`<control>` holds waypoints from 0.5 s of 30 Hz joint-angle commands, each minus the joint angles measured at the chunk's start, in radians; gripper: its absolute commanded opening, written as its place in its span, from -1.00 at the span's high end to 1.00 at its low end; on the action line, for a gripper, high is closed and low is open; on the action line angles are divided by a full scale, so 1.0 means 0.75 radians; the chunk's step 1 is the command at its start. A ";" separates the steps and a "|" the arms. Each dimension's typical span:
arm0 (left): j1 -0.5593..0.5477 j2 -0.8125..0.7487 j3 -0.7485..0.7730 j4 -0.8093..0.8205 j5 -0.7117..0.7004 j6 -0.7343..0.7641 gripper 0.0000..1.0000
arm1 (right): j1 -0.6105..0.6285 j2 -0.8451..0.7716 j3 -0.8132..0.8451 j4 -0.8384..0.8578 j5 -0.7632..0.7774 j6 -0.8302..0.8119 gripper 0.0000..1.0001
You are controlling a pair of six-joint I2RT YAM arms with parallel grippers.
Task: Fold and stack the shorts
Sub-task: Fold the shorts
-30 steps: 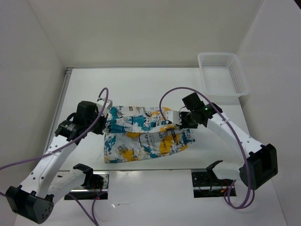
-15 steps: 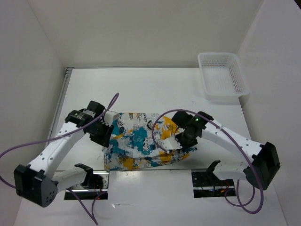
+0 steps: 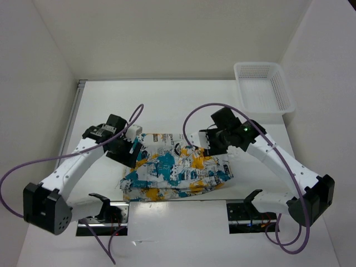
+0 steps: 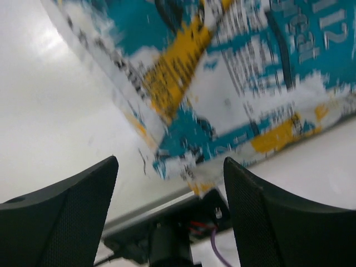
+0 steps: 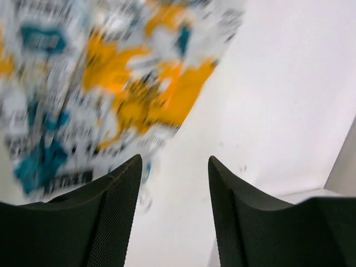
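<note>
1. Left gripper [image 3: 132, 146]: at the far-left edge of the shorts [image 3: 178, 169]. Fingers spread apart, nothing between them (its wrist view shows printed fabric and bare table beyond the gap). Whether it touches the cloth cannot be told.

2. Shorts: one rumpled, roughly rectangular bundle of white fabric with teal, yellow-orange and black print. It lies flat on the white table [image 3: 167, 105], close to the near edge, between the two grippers.

3. Right gripper [image 3: 207, 142]: at the far-right edge of the shorts. Fingers parted and empty; its wrist view is blurred, with the print at left and bare table at right.

4. White mesh basket [image 3: 285, 89]: far-right corner of the table, well apart from the shorts.
</note>
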 commanded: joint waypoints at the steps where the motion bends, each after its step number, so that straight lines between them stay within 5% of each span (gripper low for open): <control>1: 0.009 0.193 0.058 0.331 -0.018 0.005 -0.67 | -0.008 0.018 -0.058 0.470 -0.172 0.315 -0.12; 6: -0.034 0.465 0.115 0.519 -0.065 0.005 -0.54 | 0.019 0.216 -0.210 0.706 -0.219 0.403 0.23; 15: -0.045 0.903 0.168 0.671 -0.173 0.005 -0.26 | 0.001 0.564 -0.239 0.937 -0.097 0.762 0.47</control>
